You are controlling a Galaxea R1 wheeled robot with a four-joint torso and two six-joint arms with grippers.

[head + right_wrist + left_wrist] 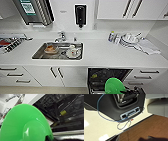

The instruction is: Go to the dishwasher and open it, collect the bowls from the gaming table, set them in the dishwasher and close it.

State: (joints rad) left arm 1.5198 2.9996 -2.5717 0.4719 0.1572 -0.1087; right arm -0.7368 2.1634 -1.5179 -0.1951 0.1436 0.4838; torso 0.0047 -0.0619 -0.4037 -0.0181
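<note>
The dishwasher (110, 72) stands open under the counter at the lower right, its dark inside and wire racks (52, 101) showing. A wide lime-green bowl (114, 86) hangs tilted in front of the opening, above the lowered door. My right gripper (130, 90) comes in from the right and is shut on the bowl's rim. In the right wrist view the green bowl (25, 124) looms large before the racks. A small yellow item (63, 112) sits inside the dishwasher. The gaming table is out of view.
A steel sink (37, 53) with dirty dishes is set in the white counter (105, 53). Stacked plates and a cloth (130, 38) lie at the back right. White drawers (15, 75) and cupboard doors flank the dishwasher. The left wrist view shows my dark base (109, 105), a blue cable and wood floor (146, 130).
</note>
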